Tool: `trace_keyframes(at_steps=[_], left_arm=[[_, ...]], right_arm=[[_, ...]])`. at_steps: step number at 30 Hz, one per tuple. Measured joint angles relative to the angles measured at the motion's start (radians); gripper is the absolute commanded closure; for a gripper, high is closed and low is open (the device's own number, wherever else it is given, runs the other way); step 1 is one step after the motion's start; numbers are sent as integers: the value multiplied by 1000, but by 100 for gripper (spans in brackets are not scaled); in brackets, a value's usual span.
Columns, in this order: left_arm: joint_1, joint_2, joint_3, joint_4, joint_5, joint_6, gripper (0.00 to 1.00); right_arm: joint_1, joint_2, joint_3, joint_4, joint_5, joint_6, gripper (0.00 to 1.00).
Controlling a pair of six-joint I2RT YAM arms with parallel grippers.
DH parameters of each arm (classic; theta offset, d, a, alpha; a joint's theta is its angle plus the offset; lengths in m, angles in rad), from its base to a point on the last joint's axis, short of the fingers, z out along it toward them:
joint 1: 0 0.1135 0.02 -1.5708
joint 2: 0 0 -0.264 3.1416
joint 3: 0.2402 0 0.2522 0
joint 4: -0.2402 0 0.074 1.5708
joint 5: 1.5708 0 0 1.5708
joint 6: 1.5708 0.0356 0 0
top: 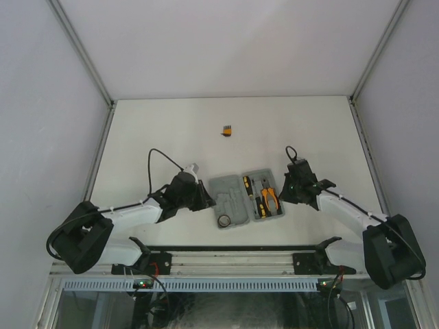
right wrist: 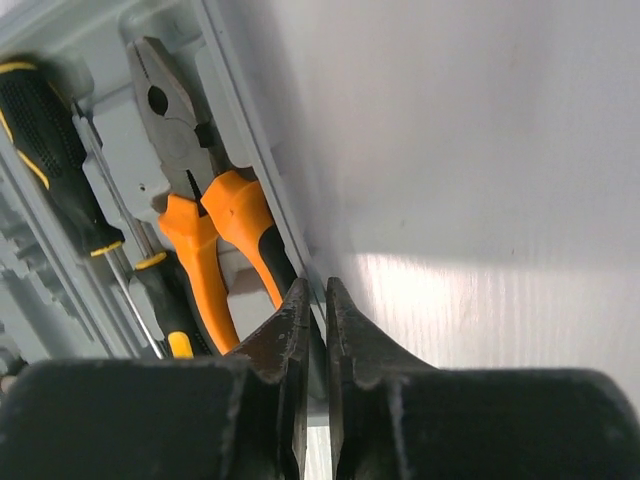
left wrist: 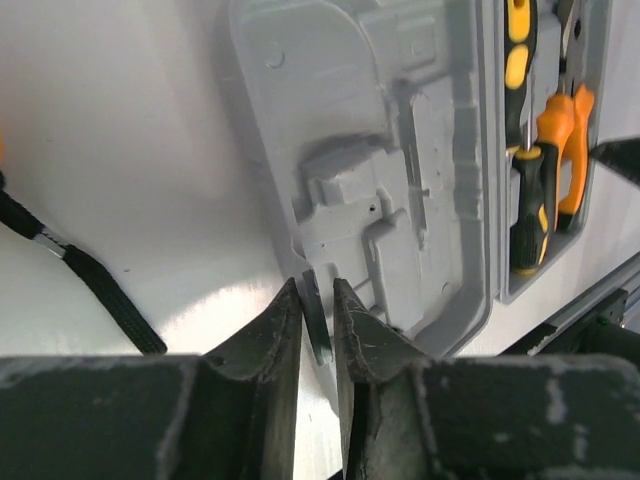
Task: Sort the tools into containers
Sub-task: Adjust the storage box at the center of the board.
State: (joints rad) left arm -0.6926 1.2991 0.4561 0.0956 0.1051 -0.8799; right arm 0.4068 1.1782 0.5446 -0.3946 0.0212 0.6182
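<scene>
- Left gripper [left wrist: 316,292] is almost closed, and its jaws pinch the thin outer rim of the grey tool case [left wrist: 400,150] near the middle of the left half's outer edge.
- Right gripper [right wrist: 316,290] is narrow in the same way. It holds the outer rim of the right half, just beside the orange handles of the pliers [right wrist: 205,215].
- The case lies open on the desk [top: 158,137] between my two arms. The pliers and the two screwdrivers [right wrist: 45,120] lie in the recesses of the right half. The left half looks mostly bare, with only a small black ring [top: 224,221] at its near end.
- The tiny orange-black block [top: 226,129] lies alone on the desk, well apart from the case, toward the far side.
- I judge that the sorting is nearly done. The step in hand is gripping both rims, to steady the case or to fold it; I cannot tell which.
- The next move, I think, calls for one gripper to let go of the rim, open, and reach far for the block. Such a small piece needs an exact, centred pinch.
</scene>
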Motion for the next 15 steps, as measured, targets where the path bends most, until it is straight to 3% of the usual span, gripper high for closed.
trace_keyframes(at_steps=[8, 15], left_arm=[[-38, 11, 0, 6, 11, -11, 62], [-38, -47, 1, -27, -9, -18, 58]], right_arm=[[-35, 132, 134, -10, 52, -84, 68], [-28, 2, 220, -71, 147, -122, 52]])
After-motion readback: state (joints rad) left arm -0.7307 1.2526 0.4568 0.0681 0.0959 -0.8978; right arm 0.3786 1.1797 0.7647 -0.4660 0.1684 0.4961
